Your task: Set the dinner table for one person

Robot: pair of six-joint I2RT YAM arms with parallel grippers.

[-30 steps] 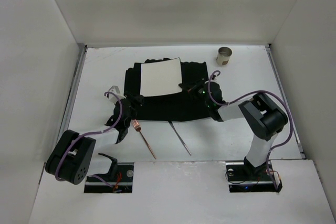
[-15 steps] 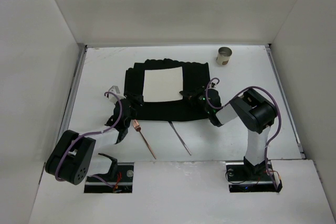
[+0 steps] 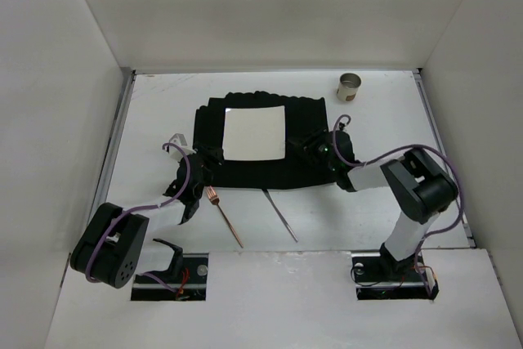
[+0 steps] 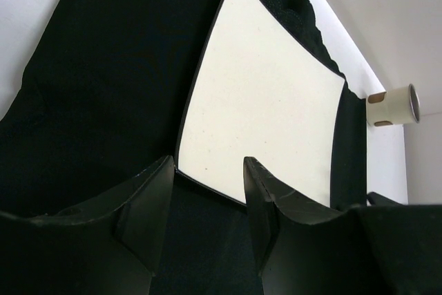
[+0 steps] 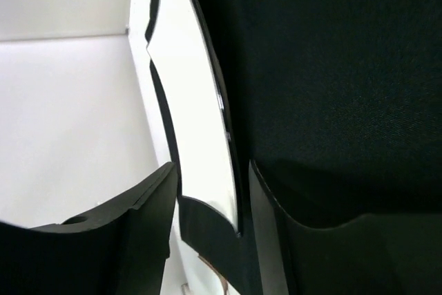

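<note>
My left pincer (image 3: pixel 198 171) sits low at the left near corner of the black mat (image 3: pixel 245 173). The mat lies on the worktop (image 3: pixel 147 120), which spreads white beneath and around both my arms. The left jaws stand partly apart and hold nothing. The left wrist view shows only mat beneath them, with the near corner of the square white plate (image 3: pixel 255 132) just beyond the tips.

The plate lies flat on the mat. My right pincer (image 3: pixel 306 146) is just beside the plate's right edge, jaws apart and gripping nothing. The right wrist view shows that edge end-on in the gap; I cannot tell whether a finger touches it.

A second ago the plate was skewed; now it lies square. Half a second ago the right pincer was at its near right corner, and it has since drawn back rightward. The left pincer has not moved.

The top view shows the copper-coloured utensil (image 3: pixel 225 217), partly seen in the right wrist view too, and the thin grey utensil (image 3: pixel 279 215), both on bare worktop near the mat's near edge. The cup (image 3: pixel 350 87) at far right also appears in the left wrist view, but not in the right.
</note>
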